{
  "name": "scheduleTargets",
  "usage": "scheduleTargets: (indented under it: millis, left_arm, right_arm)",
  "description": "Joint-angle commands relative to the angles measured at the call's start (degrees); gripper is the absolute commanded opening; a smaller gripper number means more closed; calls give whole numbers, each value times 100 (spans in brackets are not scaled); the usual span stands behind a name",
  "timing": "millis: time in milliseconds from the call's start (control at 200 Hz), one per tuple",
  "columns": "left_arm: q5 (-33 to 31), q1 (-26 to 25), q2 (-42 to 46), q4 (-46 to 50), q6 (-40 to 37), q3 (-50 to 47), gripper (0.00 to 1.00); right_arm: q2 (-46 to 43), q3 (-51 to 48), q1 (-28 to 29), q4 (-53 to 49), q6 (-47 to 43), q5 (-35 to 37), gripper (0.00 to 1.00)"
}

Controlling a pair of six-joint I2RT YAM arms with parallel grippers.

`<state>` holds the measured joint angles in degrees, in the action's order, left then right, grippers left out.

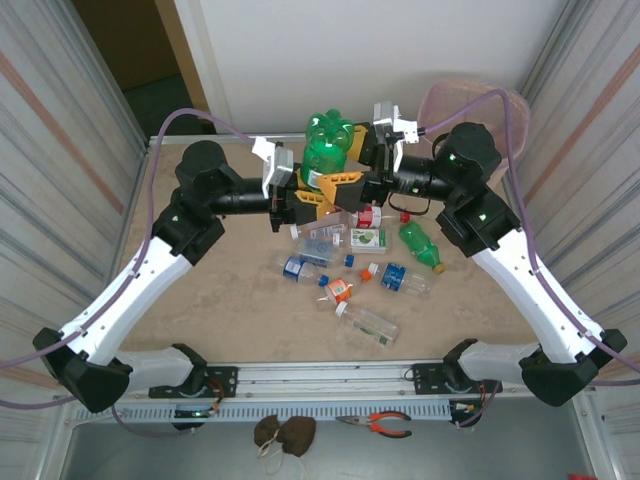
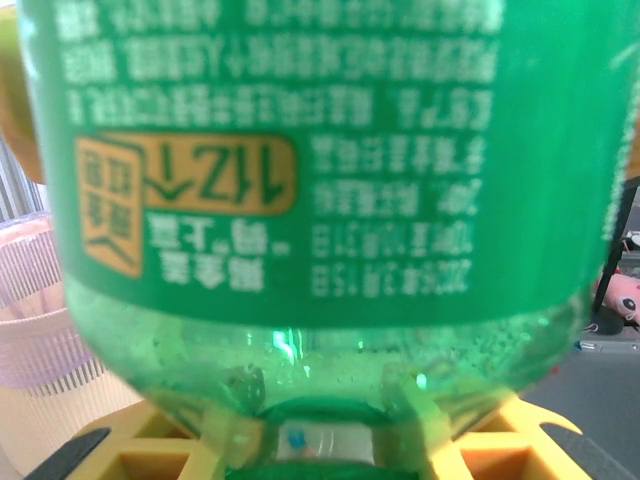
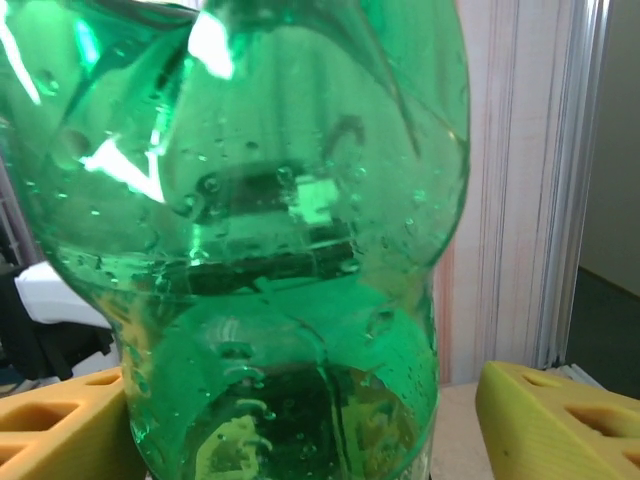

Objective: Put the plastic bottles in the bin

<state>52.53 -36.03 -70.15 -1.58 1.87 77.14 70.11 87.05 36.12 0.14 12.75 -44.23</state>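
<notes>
**Tabletop action: green bottle raised**

Left of the bin, the green bottle is clenched by the left gripper and straddled by the right gripper, spread, one finger seen clear. Other bottles are strewn nearer than the bin.

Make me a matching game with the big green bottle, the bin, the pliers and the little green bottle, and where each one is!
Things:
1. big green bottle
2. bin
3. pliers
4. little green bottle

Places:
A. at the far right corner
B. lying on the table among other bottles
C. lifted up in the air
D. on the grey ledge at the near edge

Pairs: 1-C, 2-A, 3-D, 4-B
</notes>
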Motion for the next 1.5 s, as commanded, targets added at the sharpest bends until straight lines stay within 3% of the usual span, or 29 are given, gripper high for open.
scheduleTargets:
  millis: [0, 160, 421, 556, 716, 1002, 1142, 1318, 1498]
  left_arm:
    - [73, -69, 9, -250, 71, 240, 25]
    - [54, -85, -25, -373, 124, 198, 26]
    - [-139, -88, 52, -432, 44, 33, 36]
    - [-355, -88, 147, -189, -113, 30, 54]
    - [-768, -88, 323, -20, -268, -199, 66]
    - [-1187, -25, 531, 441, -338, -633, 68]
    - [-1699, -17, 565, 846, -388, -786, 67]
    - [-2306, -17, 523, 1320, -378, -895, 66]
    - [-2464, 0, 546, 1733, -406, -1003, 66]
  right_arm:
    - [-56, 181, 48, 190, -115, -71, 75]
    - [-118, 167, 47, 122, -101, -95, 70]
    - [-222, 18, 53, 197, -190, -11, 65]
    - [-212, 33, 36, 214, -213, 36, 64]
    - [-221, 86, -29, 143, -223, 201, 62]
    - [-156, 369, -575, -413, -195, 698, 58]
    - [0, 698, -984, -1013, -237, 935, 56]
    - [258, 1057, -1626, -1759, -238, 1395, 55]
    - [776, 1694, -2381, -2718, -205, 1766, 53]
